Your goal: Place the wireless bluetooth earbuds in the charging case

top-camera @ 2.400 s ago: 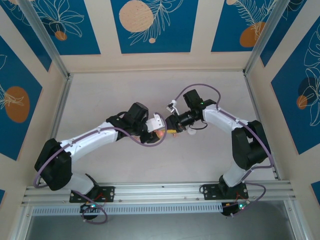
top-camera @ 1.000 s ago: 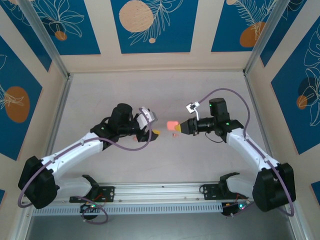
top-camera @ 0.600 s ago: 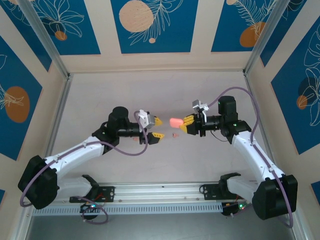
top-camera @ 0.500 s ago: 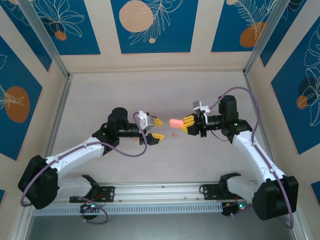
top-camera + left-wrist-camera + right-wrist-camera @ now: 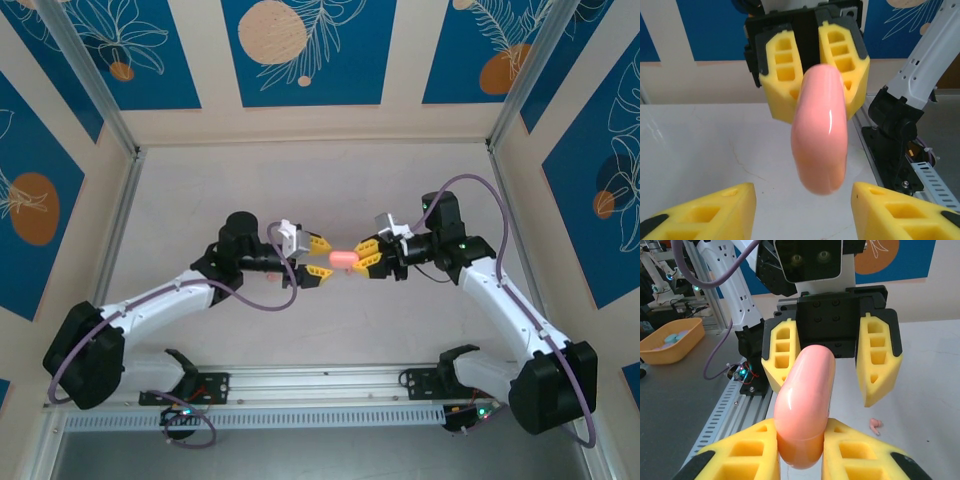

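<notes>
My right gripper (image 5: 368,262) is shut on the charging case (image 5: 343,258), a smooth salmon-pink case held level above the table with its lid closed. In the right wrist view the charging case (image 5: 805,395) stands wedged between my yellow fingers (image 5: 742,452). My left gripper (image 5: 318,258) faces it, open. Its fingertips (image 5: 705,212) flank the free end of the charging case (image 5: 820,130) with gaps on both sides. Two coral-pink earbuds lie on the table under the grippers.
An aluminium rail (image 5: 320,380) runs along the near table edge by both arm bases. Blue-patterned walls (image 5: 300,50) close in the back and sides. A yellow bin (image 5: 670,340) sits off the table.
Both grippers have closed in on each other at mid-table. The case's free end now sits between my left fingers, which have opened wider.
</notes>
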Available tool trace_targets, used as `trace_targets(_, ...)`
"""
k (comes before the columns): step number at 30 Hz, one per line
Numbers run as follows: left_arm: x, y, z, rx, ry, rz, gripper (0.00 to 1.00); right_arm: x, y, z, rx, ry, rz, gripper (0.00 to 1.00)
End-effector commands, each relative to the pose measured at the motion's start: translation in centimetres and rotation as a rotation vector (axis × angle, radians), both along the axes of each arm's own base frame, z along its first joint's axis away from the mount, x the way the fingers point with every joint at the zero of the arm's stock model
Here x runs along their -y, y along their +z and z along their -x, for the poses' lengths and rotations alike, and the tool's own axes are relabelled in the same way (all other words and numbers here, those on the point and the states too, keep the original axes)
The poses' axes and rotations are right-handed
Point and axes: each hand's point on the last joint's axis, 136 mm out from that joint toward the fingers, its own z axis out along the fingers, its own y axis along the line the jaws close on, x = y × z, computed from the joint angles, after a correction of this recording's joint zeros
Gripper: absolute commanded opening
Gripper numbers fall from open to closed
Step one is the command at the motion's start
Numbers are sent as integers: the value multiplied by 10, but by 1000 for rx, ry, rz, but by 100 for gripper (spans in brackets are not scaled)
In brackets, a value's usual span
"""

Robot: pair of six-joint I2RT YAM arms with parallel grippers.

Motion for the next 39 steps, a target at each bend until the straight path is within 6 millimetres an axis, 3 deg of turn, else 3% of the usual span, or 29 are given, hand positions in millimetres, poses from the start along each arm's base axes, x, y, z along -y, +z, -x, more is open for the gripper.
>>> trace_targets(1,3,22,5,32,-67,51,51,-2,12,2,39,33,-24,21)
trace_targets(16,6,24,9,2,-109,55,39,-11,9,-1,38,59,-16,21)
trace_targets(30,3,19,11,15,-104,11,18,-12,4,-8,60,27,19,22)
trace_targets(33,0,13,8,34,-65,-34,16,-10,3,-11,59,2,37,27)
trace_targets(37,-8,-2,-2,73,21,-141,15,-3,1,-17,60,-77,84,42)
trace_targets(39,-14,-10,-4,99,49,-199,15,2,1,-19,76,-121,108,59)
